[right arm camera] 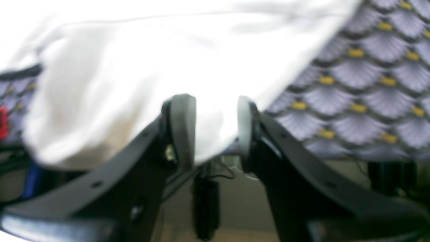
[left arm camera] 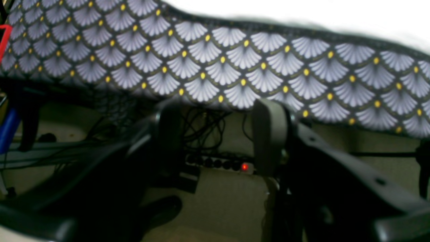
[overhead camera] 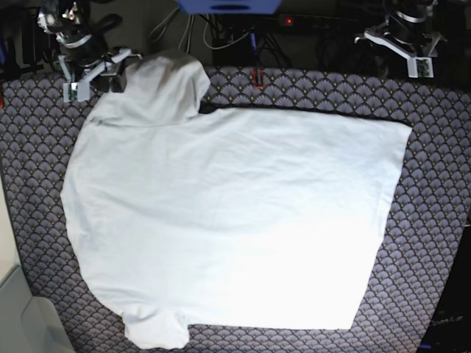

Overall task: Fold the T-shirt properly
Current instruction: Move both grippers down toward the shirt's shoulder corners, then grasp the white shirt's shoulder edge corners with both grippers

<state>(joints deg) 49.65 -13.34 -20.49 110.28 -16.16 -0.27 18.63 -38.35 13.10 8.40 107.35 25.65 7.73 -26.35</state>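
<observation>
The white T-shirt (overhead camera: 235, 213) lies spread flat on the fan-patterned tablecloth (overhead camera: 434, 220). Its collar end is at the left, one sleeve (overhead camera: 165, 81) is at the back left, and the other sleeve is at the front left. My right gripper (overhead camera: 96, 82) is at the table's back left edge, just left of the back sleeve. In the right wrist view it (right arm camera: 215, 131) is open, with the edge of the white cloth (right arm camera: 134, 67) hanging between or just behind the fingertips. My left gripper (overhead camera: 401, 51) is off the back right edge, open and empty (left arm camera: 218, 137), apart from the shirt (left arm camera: 302, 13).
Beyond the back edge of the table hang cables and a power strip with a red light (left arm camera: 244, 167). A blue object (overhead camera: 228, 6) sits at the back centre. A small red item (overhead camera: 257, 77) lies on the cloth near the back edge.
</observation>
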